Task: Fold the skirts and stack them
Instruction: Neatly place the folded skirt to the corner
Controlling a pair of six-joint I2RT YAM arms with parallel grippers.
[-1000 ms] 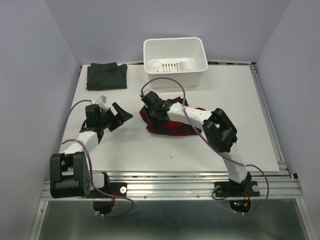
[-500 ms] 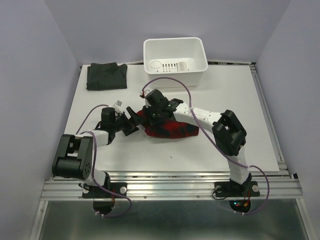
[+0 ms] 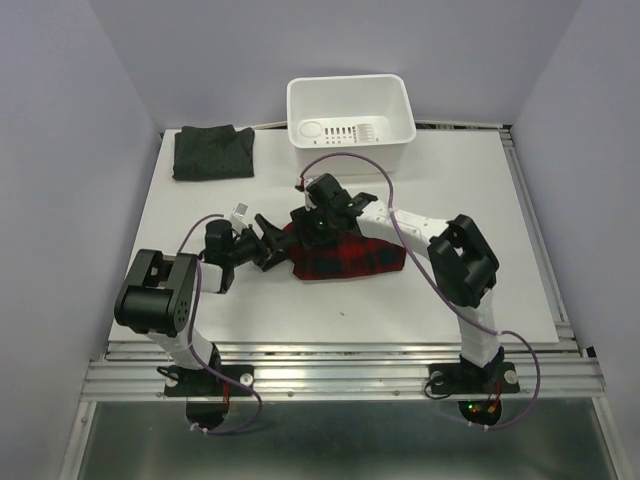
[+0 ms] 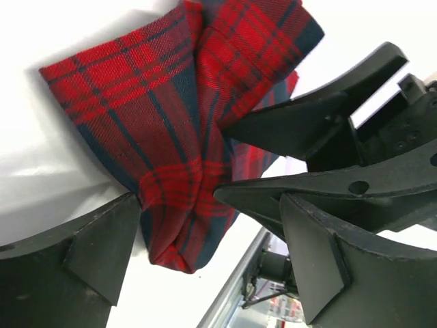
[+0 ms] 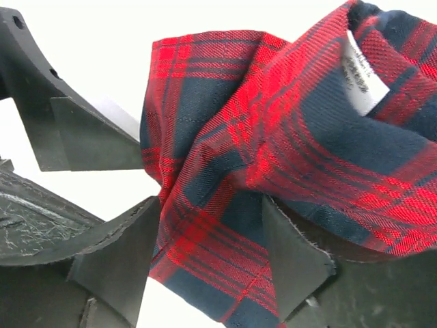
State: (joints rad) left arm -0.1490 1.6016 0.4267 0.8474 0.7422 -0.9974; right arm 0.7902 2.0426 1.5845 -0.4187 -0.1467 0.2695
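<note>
Mid-bench, the left hand (image 3: 278, 243) and right hand (image 3: 316, 228) are both open, fingers straddling the red-and-navy plaid cloth skirt's (image 3: 352, 258) bunched end nearest the left edge.

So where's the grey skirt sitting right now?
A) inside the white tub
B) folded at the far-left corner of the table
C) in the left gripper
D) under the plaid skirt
B: the dark grey skirt lies folded at the far-left corner of the table, apart from the plaid skirt and outside the white tub.
</note>
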